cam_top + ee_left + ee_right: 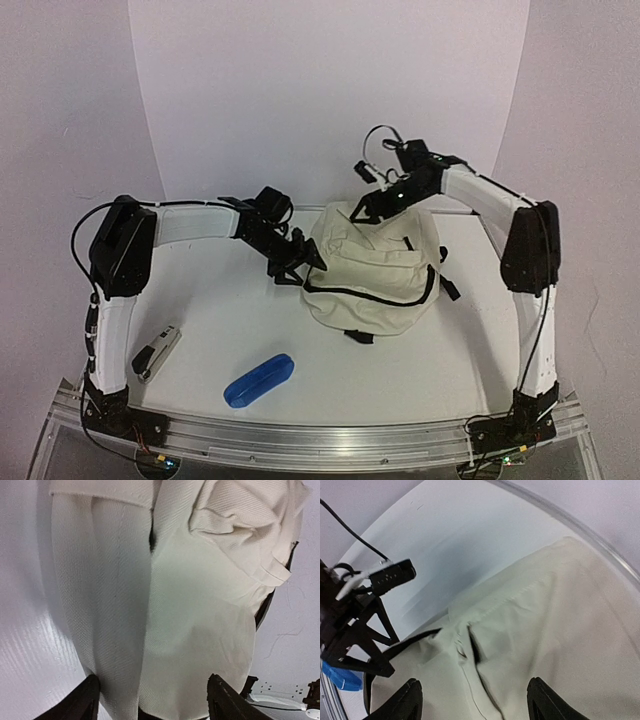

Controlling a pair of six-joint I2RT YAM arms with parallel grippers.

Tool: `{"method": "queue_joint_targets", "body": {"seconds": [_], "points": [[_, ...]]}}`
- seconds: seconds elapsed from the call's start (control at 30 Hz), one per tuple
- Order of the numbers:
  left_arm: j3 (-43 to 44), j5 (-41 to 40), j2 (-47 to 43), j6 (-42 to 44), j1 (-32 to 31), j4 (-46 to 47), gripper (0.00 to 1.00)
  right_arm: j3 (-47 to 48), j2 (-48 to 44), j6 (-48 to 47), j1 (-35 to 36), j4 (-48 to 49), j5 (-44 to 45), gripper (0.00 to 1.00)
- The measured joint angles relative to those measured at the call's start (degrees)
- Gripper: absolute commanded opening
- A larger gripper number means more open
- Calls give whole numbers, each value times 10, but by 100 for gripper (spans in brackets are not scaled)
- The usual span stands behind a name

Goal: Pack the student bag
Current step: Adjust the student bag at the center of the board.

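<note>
The student bag (375, 275) is a cream fabric backpack with black zippers, slumped on the white table right of centre. My left gripper (305, 262) is at its left edge. In the left wrist view its fingers (82, 700) stand wide apart and open, with the bag's fabric (200, 605) filling the space ahead of and between them. My right gripper (365, 208) hovers over the bag's far top. It is open, and the creased fabric with a dark slit (475, 647) lies below its fingertips (545, 700).
A blue oblong pencil case (259, 380) lies near the front edge, left of centre. A grey and black stapler (155, 352) sits further left beside the left arm's base. A curved white backdrop rises behind the table.
</note>
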Motion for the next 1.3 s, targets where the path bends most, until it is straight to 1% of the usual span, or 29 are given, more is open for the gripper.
{"method": "queue_joint_targets", "body": {"seconds": [0.03, 0.07, 0.17, 0.23, 0.37, 0.47, 0.5, 0.53, 0.57, 0.63, 0.73, 0.77, 0.83, 1.0, 1.17, 1.3], "points": [[1, 0, 8, 2, -4, 2, 40, -20, -26, 0, -18, 2, -2, 73], [1, 1, 16, -1, -6, 4, 31, -37, -48, 0, -34, 1, -4, 73], [1, 0, 29, 3, -2, -3, 9, -78, -96, -4, -71, -5, -4, 73], [1, 0, 29, 3, 5, -12, 1, -104, -113, -12, -95, -15, -4, 73], [3, 2, 29, 16, 27, -35, 0, -170, -123, -35, -145, -54, -7, 71], [12, -4, 29, 32, 63, -61, 0, -209, -121, -49, -174, -99, -16, 69], [17, -9, 29, 38, 78, -71, 1, -218, -121, -52, -182, -112, -22, 68], [26, -14, 30, 45, 95, -82, 6, -226, -121, -55, -187, -124, -30, 67], [41, -15, 33, 55, 113, -95, 12, -231, -121, -57, -188, -132, -39, 66], [74, -21, 41, 78, 138, -117, 31, -244, -121, -57, -185, -145, -62, 64], [137, -44, 55, 106, 160, -150, 47, -270, -121, -55, -180, -155, -99, 61], [149, -53, 55, 116, 163, -156, 51, -279, -121, -53, -178, -157, -109, 60], [162, -71, 49, 134, 160, -166, 55, -298, -120, -44, -174, -161, -134, 59], [140, -121, -4, 160, 121, -169, 55, -323, -120, -9, -161, -143, -153, 60], [102, -173, -85, 185, 38, -150, 55, -371, -139, 61, -127, -78, -145, 65], [88, -195, -109, 204, -50, -122, 54, -396, -156, 107, -84, -30, -135, 62]]}}
